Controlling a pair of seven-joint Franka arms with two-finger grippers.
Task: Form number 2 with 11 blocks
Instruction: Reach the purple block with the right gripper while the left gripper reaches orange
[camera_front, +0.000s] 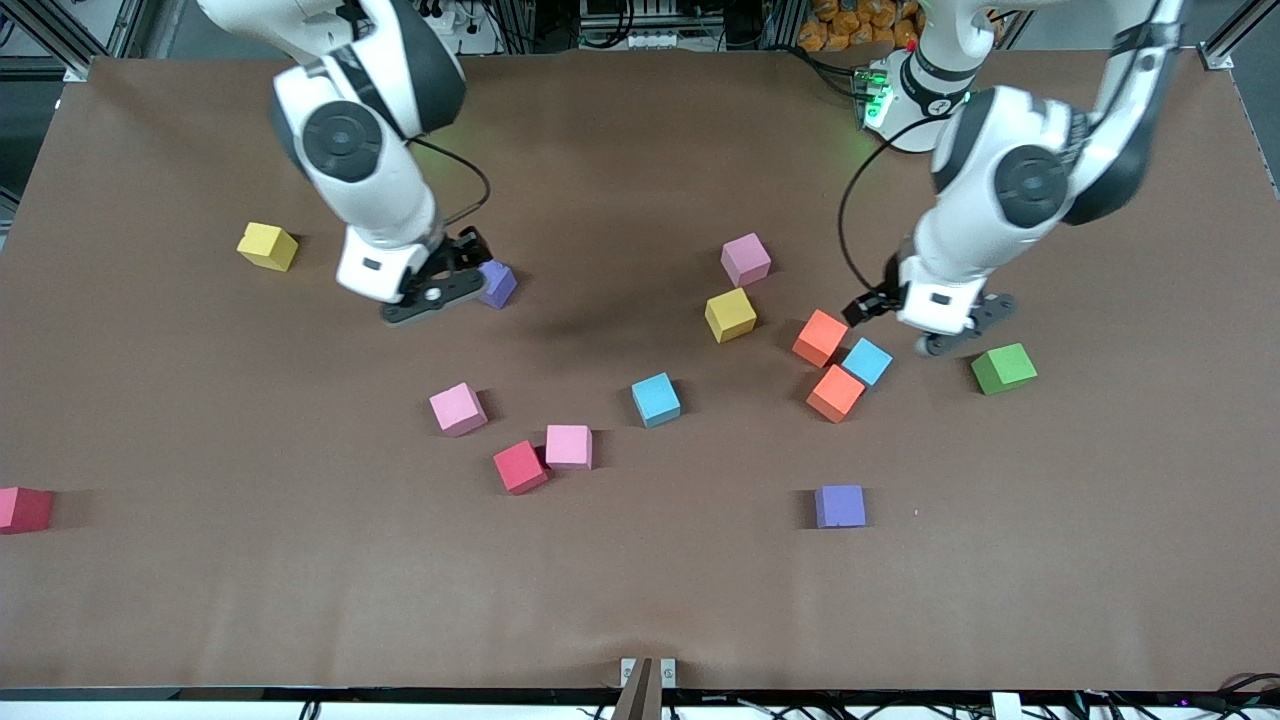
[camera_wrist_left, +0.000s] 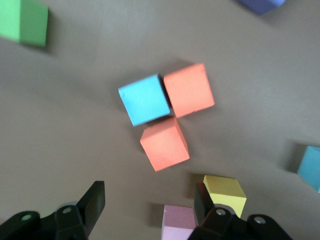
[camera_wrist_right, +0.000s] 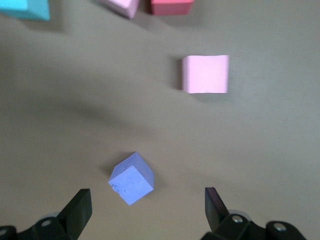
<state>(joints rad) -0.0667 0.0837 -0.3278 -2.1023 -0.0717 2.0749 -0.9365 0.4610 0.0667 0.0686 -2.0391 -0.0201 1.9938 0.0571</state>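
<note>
Blocks lie scattered on the brown table. My right gripper (camera_front: 436, 292) (camera_wrist_right: 146, 207) is open, high over the table near a purple block (camera_front: 497, 283) (camera_wrist_right: 132, 178), which lies well below its fingertips and not between them. My left gripper (camera_front: 948, 335) (camera_wrist_left: 149, 202) is open and holds nothing, over the spot between a green cube (camera_front: 1003, 368) and a tight cluster of two orange blocks (camera_front: 820, 337) (camera_front: 835, 393) and a light blue block (camera_front: 867, 361) (camera_wrist_left: 145, 99). A yellow block (camera_front: 731, 315) and a pink block (camera_front: 746, 259) sit beside that cluster.
Nearer the front camera lie a light blue block (camera_front: 656, 399), two pink blocks (camera_front: 458, 409) (camera_front: 569, 447), a red one (camera_front: 520, 467) and a purple one (camera_front: 840, 506). Another yellow block (camera_front: 267, 246) and a red block (camera_front: 22, 509) sit toward the right arm's end.
</note>
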